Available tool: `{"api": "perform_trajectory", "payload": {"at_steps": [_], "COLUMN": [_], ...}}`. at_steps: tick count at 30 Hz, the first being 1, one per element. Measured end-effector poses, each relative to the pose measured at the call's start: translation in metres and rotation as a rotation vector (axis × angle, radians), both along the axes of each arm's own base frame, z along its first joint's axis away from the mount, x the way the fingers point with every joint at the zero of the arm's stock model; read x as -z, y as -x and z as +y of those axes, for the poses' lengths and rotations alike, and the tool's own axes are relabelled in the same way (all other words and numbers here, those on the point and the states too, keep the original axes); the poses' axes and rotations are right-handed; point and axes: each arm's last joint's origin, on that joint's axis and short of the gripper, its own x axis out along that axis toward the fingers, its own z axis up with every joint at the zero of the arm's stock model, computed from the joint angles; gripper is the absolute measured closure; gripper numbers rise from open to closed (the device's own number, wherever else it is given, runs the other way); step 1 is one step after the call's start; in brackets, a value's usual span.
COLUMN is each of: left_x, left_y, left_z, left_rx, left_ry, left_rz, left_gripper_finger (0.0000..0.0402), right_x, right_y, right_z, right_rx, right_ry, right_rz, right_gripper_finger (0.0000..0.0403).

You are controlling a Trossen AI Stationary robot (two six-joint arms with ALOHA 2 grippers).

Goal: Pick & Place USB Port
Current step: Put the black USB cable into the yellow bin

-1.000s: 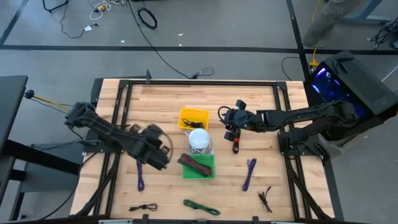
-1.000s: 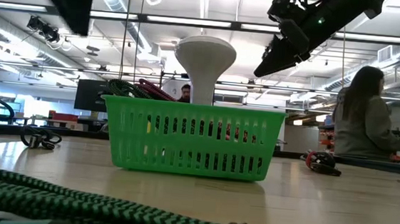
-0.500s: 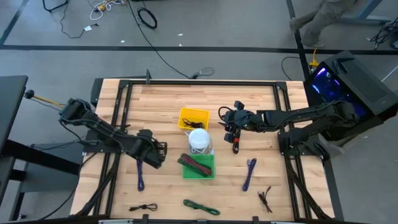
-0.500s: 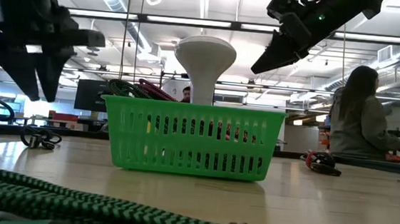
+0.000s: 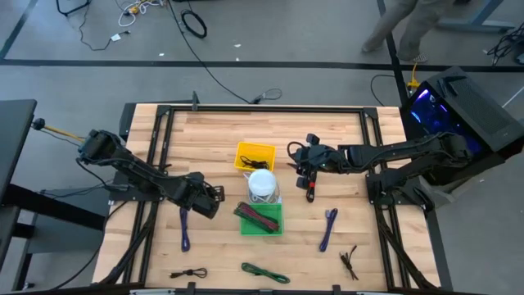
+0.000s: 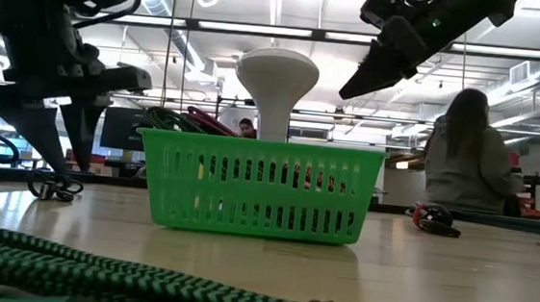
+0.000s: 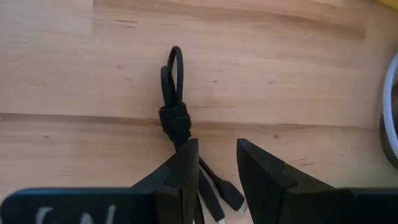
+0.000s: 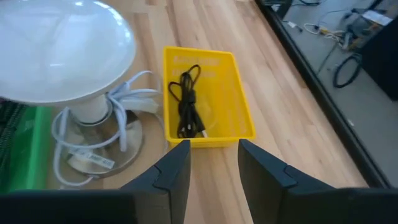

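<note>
The USB port [image 5: 311, 190], a short black piece with red on it, lies flat on the wood just near-side of my right gripper [image 5: 304, 168]. That gripper hangs open above the table with nothing between its fingers [image 8: 214, 149]. My left gripper [image 5: 209, 199] is low over the table's left half, pointing steeply down and open [image 7: 217, 146]. A black bundled cable [image 7: 174, 106] lies flat under it. The cable's plug ends [image 7: 227, 198] reach between the fingers. In the low view the bundle [image 6: 55, 189] rests right below those fingers [image 6: 49, 158]. My left gripper comes from above, one finger on either side of the bundled cable's plug end [image 7: 214, 186]. One strand runs under a finger [image 7: 186, 168]. The cable lies flat on the table. Whether the fingers touch it, I cannot tell.
Mid-table stand a yellow bin [image 5: 255, 156] holding another black cable [image 8: 186, 99], a white domed thing [image 5: 262, 184] and a green basket [image 5: 262, 217] of straps. Purple straps [image 5: 185, 229] [image 5: 329, 228], a green strap [image 5: 264, 273] and black ties [image 5: 350, 260] lie near the front. A person [image 6: 468, 152] is beyond the table.
My left gripper has come down from well above the table to just over the black bundled cable, rolling about its own axis and tipping steeply downward. My right gripper has kept still.
</note>
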Motion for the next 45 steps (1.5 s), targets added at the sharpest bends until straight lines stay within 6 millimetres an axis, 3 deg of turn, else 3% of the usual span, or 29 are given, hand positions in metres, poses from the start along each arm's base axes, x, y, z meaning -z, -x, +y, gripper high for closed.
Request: {"api": "perform_trajectory", "payload": {"at_steps": [27,38,45], "left_x": [-0.005,0.018,0.022], "left_y": [0.002,-0.004,-0.01], "left_z": [0.011,0.01,0.017], "left_rx": [0.032,-0.009,0.066], "left_ry": [0.086,0.088,0.065], "left_rz": [0.07,0.173,0.185], "left_gripper_finger": [0.0289,0.0289,0.0305], "right_x": [0.0,0.001,0.001], "right_y": [0.0,0.001,0.001], "right_z": [0.0,0.001,0.001], "right_rx": [-0.013,-0.026,-0.025], "right_ry": [0.016,0.003,0.003], "right_rz": [0.007,0.023,0.022], "right_gripper_finger": [0.0268,0.0268,0.0268]}}
